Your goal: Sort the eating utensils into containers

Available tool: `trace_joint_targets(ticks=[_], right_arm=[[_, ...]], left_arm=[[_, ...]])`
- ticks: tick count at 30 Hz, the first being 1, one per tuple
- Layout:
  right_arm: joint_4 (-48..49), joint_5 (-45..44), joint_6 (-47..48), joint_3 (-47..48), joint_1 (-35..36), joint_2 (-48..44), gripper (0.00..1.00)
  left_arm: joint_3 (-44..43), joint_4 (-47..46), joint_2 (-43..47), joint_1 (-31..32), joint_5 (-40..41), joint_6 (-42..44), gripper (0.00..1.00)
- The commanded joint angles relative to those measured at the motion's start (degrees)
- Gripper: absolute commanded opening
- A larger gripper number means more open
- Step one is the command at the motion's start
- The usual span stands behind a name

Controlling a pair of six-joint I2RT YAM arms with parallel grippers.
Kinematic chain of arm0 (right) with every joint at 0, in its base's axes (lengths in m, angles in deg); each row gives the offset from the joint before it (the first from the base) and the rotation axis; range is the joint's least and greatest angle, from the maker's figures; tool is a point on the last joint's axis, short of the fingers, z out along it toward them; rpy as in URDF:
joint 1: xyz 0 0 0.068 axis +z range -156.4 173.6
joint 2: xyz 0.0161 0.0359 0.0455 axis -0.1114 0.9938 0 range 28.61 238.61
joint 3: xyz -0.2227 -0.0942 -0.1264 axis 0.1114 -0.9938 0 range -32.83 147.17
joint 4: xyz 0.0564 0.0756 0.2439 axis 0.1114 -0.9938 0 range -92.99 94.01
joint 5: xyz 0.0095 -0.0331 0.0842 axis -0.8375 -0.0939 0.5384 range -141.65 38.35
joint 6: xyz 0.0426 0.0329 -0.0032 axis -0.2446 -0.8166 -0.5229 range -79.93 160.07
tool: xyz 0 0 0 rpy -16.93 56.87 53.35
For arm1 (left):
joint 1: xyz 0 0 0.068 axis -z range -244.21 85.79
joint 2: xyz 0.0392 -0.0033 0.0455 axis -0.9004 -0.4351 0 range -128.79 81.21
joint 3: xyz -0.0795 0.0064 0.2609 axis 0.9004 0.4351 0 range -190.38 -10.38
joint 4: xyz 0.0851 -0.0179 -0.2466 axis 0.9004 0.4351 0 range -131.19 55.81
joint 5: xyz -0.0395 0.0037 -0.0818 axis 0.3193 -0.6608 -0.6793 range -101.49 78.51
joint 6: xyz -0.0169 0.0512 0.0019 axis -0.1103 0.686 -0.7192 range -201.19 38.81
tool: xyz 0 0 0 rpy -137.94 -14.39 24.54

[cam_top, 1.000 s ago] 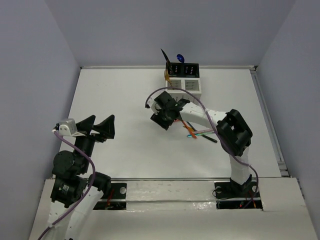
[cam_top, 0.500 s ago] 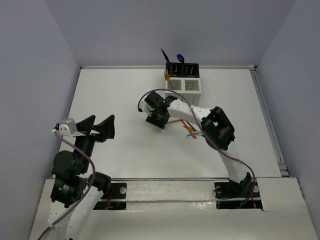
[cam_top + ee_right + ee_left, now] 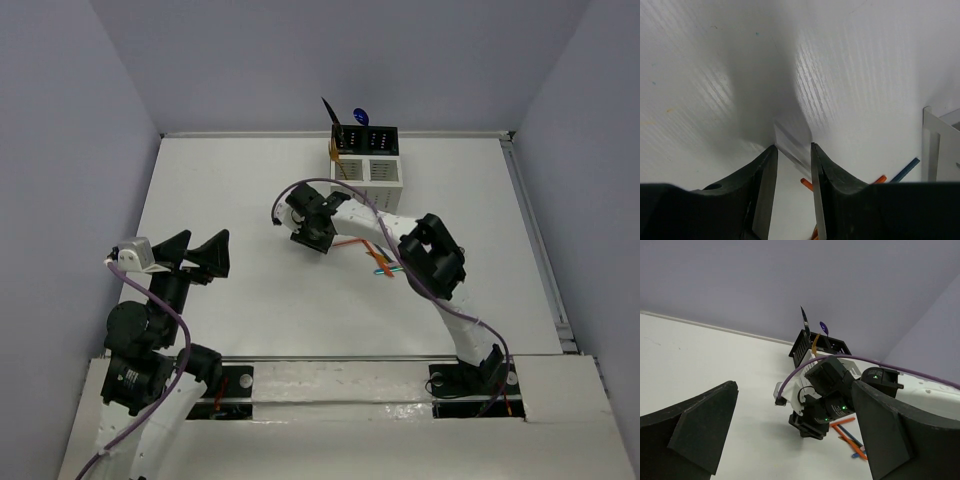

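My right gripper (image 3: 792, 148) points down at the table left of the utensil pile, its fingers narrowly apart. Only a streak of light shows on the bare table between the fingertips. Orange-red (image 3: 378, 262) and blue utensils lie just right of that gripper (image 3: 310, 240); the orange-red ones (image 3: 847, 429) also show from the left wrist. The containers (image 3: 366, 160) stand at the back with a blue spoon (image 3: 360, 113), a black knife (image 3: 328, 108) and a gold piece (image 3: 339, 156) upright in them. My left gripper (image 3: 196, 256) hangs open and empty at the left.
A purple cable (image 3: 345, 188) loops over the right arm. A white container wall (image 3: 940, 145) shows at the right edge of the right wrist view. The table's back wall runs just behind the containers. A raised rail (image 3: 535, 240) borders the table's right side.
The right arm moved only slightly left, over the table left of the utensil pile. The left arm has not moved.
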Motion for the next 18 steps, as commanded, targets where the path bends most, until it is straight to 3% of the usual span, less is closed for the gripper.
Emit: trace_joint_targets(ticks=[1, 5, 18], right_arm=[[1.36, -0.59, 2.03, 0.97, 0.55, 1.88, 0.37], [1.98, -1.82, 2.91, 0.71, 0.55, 2.06, 0.34], [10.93, -5.25, 6.07, -4.47, 0.55, -2.50, 0.00]], left_arm=[[0.07, -1.88, -0.25, 0.21, -0.85, 0.35, 0.99], [0.16, -1.79, -0.25, 0.21, -0.85, 0.35, 0.99], [0.16, -1.79, -0.42, 0.21, -0.85, 0.35, 0.99]])
